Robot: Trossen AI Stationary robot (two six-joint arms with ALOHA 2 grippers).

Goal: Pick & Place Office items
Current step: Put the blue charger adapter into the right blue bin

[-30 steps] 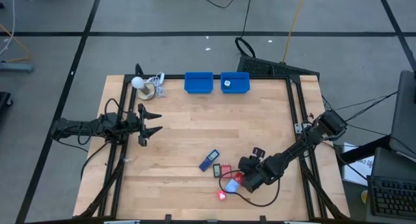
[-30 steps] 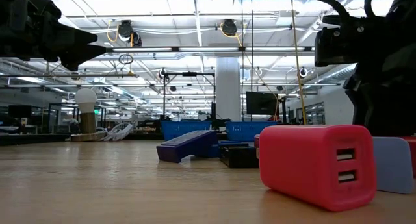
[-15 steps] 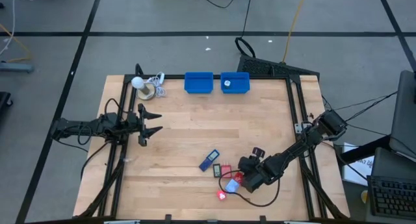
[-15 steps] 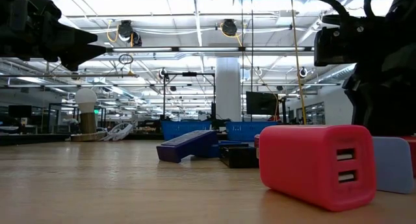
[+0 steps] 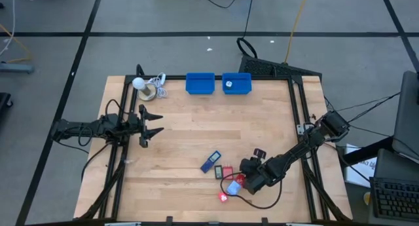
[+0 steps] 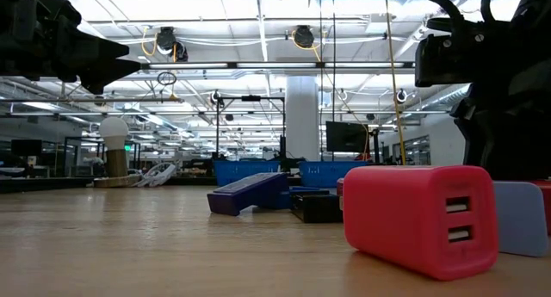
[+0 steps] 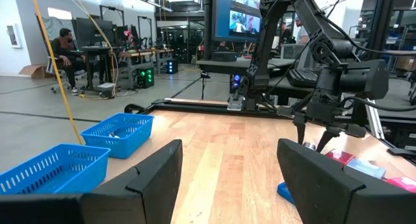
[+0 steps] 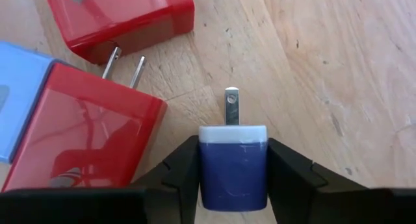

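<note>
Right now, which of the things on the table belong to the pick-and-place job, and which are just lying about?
Job items: dark blue charger gripped in the right pincer; red chargers; light blue block; dark blue rectangle; blue bins.

Lying about: white ball with coiled cord; left pincer, open, waiting.

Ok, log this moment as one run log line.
right claw: shut on dark blue charger | left claw: open, waiting at left | red chargers: on table

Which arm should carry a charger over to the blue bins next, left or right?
Right. Its end effector is already shut on a dark blue charger beside the red chargers. The left end effector hangs open and empty at the table's left side.
</note>
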